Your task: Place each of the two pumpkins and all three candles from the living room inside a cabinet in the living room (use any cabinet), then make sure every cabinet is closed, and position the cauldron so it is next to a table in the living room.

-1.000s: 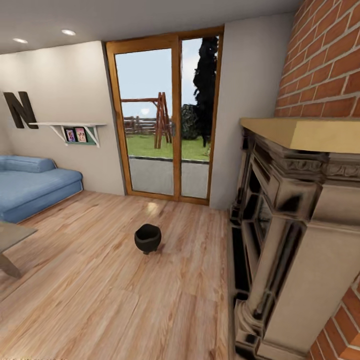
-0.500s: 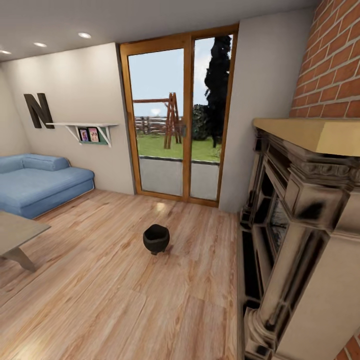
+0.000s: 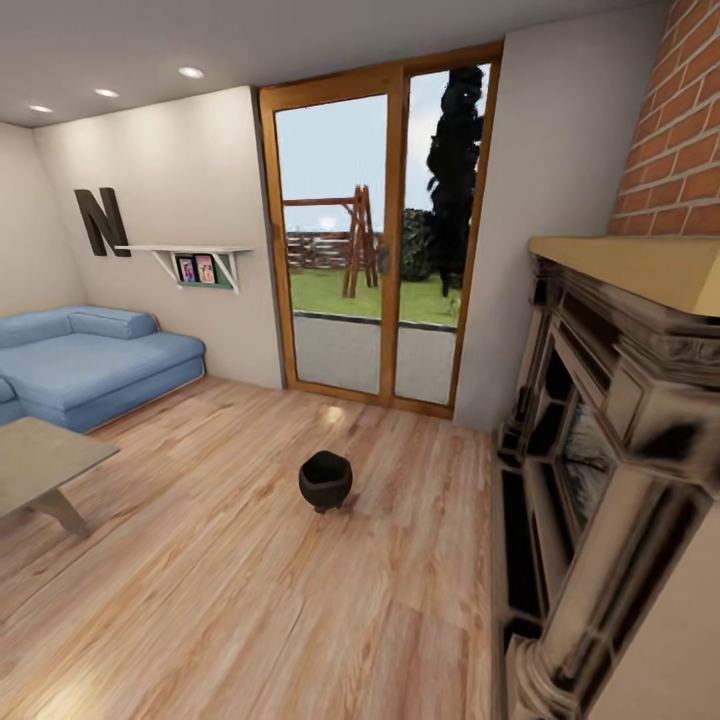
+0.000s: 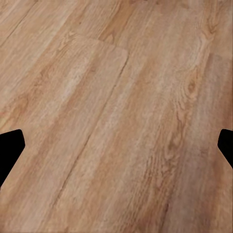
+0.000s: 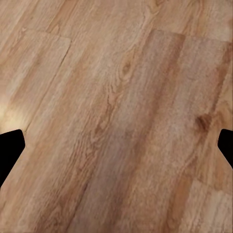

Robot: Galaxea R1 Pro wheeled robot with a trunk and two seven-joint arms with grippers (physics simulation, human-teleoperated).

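Observation:
The cauldron (image 3: pixel 326 479), a small round black pot with a wide mouth, stands upright on the wooden floor in the middle of the head view, in front of the glass door. A corner of the low grey-topped table (image 3: pixel 40 462) shows at the left edge, well apart from the cauldron. In the left wrist view my left gripper (image 4: pixel 116 148) is open over bare floorboards, its dark fingertips (image 4: pixel 10 148) at the picture's two sides. My right gripper (image 5: pixel 116 148) is likewise open above bare floor, nothing between its fingertips (image 5: pixel 9 148). The pumpkins, candles and cabinet are out of view.
A large ornate fireplace (image 3: pixel 610 470) with a brick chimney takes up the right side. A blue sofa (image 3: pixel 85 360) stands at the left wall under a white shelf (image 3: pixel 190 258). A wood-framed glass door (image 3: pixel 385 240) is straight ahead.
The whole head view has shifted: the camera turned left, so the cauldron, door and fireplace slid rightward in the picture and more of the table and sofa came in. The cauldron itself has not moved.

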